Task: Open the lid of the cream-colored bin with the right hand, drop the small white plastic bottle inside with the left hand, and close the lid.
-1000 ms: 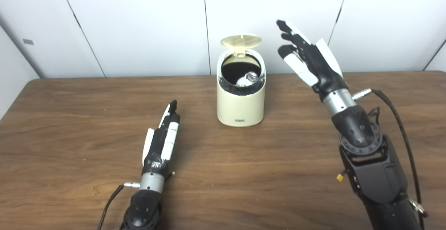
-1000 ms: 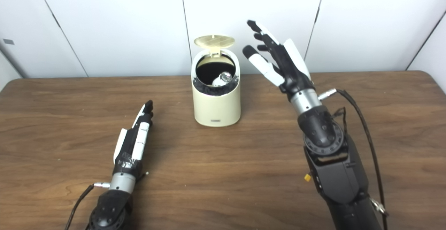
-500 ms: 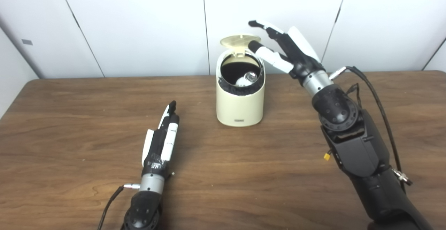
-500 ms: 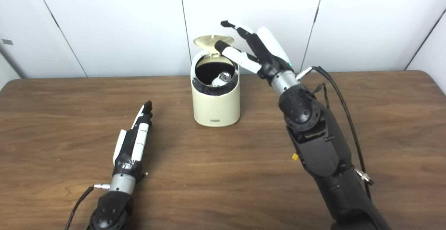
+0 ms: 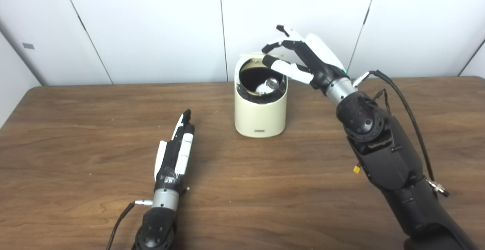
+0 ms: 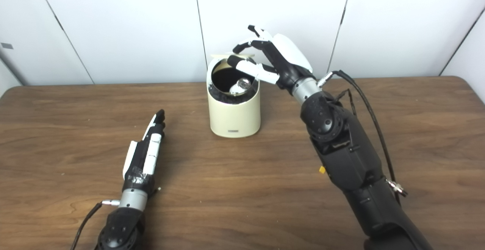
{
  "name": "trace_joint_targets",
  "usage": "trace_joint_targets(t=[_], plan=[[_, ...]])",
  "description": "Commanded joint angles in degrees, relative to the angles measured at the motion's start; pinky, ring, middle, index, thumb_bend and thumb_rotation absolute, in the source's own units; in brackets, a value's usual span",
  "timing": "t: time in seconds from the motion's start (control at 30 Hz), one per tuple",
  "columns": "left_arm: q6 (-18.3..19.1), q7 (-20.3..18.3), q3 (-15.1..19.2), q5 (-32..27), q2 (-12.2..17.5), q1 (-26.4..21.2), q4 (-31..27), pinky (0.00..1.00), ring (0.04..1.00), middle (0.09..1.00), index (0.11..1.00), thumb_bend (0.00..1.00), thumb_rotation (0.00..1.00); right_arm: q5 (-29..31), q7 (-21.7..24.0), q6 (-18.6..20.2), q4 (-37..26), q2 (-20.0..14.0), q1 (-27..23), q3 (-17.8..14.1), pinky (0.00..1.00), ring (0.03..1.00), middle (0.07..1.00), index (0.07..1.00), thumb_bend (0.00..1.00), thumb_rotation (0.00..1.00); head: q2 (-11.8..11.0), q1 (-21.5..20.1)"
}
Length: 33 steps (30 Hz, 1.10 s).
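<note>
The cream-colored bin (image 5: 260,117) stands at the back middle of the table. Its lid (image 5: 251,56) is tipped partway down over the dark opening, only a thin edge showing. The small white plastic bottle (image 5: 268,85) lies inside the bin, its shiny end up. My right hand (image 5: 303,58) hovers over the bin's back rim, fingers apart and curled above the lid; whether they touch it I cannot tell. My left hand (image 5: 177,151) is held above the table left of the bin, fingers straight, holding nothing.
The brown wooden table (image 5: 75,128) runs to a white panelled wall (image 5: 151,26) behind the bin. A black cable (image 5: 409,113) loops from my right wrist. Another cable (image 5: 119,221) trails from my left wrist near the front edge.
My right hand has swung left from beside the bin to over its top and curled its fingers. The lid has come down from upright to partway shut. My left hand has not moved.
</note>
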Motion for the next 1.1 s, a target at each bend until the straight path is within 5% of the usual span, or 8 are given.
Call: trace_joint_targets(t=[0.0, 1.07], plan=[[0.1, 0.3, -0.1, 0.0, -0.3, -0.5, 0.1, 1.00, 1.000, 1.000, 1.000, 0.66, 1.00, -0.5, -0.3, -1.5, -2.1, -0.7, -2.5, -0.3, 1.00, 1.000, 0.980, 0.604, 0.65, 1.00, 0.1, 0.0], [1.9, 0.0, -0.8, 0.2, -0.8, -0.7, -1.5, 1.00, 1.000, 1.000, 1.000, 0.67, 1.00, -5.0, 4.2, -2.0, -6.7, -3.5, 4.2, 3.6, 1.00, 1.000, 0.981, 0.637, 0.59, 1.00, 1.2, 0.9]])
